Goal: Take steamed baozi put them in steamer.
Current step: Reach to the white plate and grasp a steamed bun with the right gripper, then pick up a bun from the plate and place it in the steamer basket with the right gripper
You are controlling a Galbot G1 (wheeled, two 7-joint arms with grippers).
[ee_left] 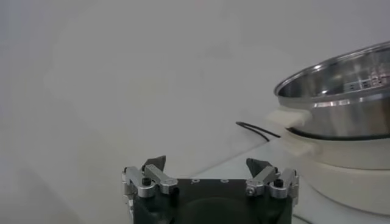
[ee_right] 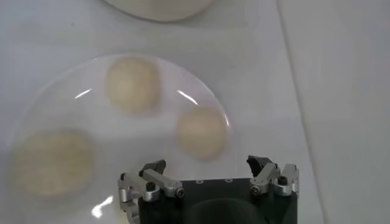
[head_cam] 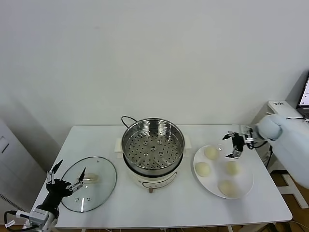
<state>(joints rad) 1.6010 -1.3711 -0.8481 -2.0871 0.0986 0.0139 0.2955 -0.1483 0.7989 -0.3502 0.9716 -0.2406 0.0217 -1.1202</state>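
The steamer (head_cam: 152, 145), a shiny steel basket with a perforated floor on a white pot base, stands mid-table with nothing in it; its rim also shows in the left wrist view (ee_left: 341, 91). Several cream-white steamed baozi lie on a white plate (head_cam: 246, 180) to its right, one of them nearest the steamer (head_cam: 211, 152). My right gripper (head_cam: 233, 145) hovers open over the plate's far edge, above the baozi and apart from them. In the right wrist view the right gripper (ee_right: 207, 165) is just short of one baozi (ee_right: 202, 133). My left gripper (head_cam: 70, 170) (ee_left: 206, 163) is open and holds nothing.
A round glass lid (head_cam: 88, 183) lies flat at the table's front left, under the left gripper. A black cord (head_cam: 126, 118) runs behind the pot base. The table's front edge is close to the lid and the plate. White equipment (head_cam: 280, 108) stands off the right end.
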